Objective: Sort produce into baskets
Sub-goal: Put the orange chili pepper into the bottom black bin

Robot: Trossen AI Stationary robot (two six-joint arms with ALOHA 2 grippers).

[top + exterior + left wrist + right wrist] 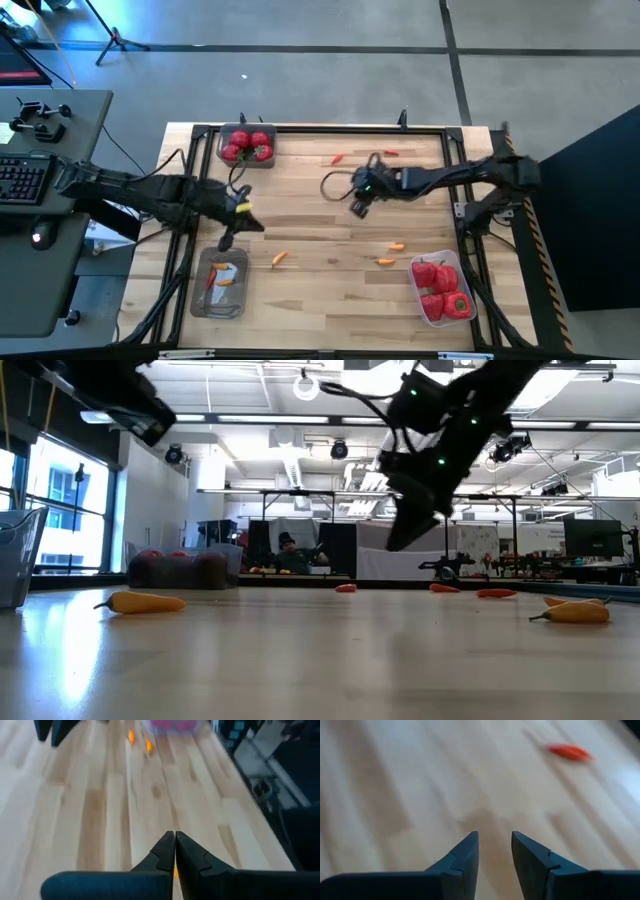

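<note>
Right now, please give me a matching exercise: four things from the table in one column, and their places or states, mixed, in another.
Things:
1 left gripper
2 right gripper
3 bell peppers
4 round red fruits

Places or states:
A open, over bare wood
B in the right-side basket
C shut, beside the orange-piece basket
D in the top-edge basket (high view)

Pairs: 1-C, 2-A, 3-B, 4-D
</note>
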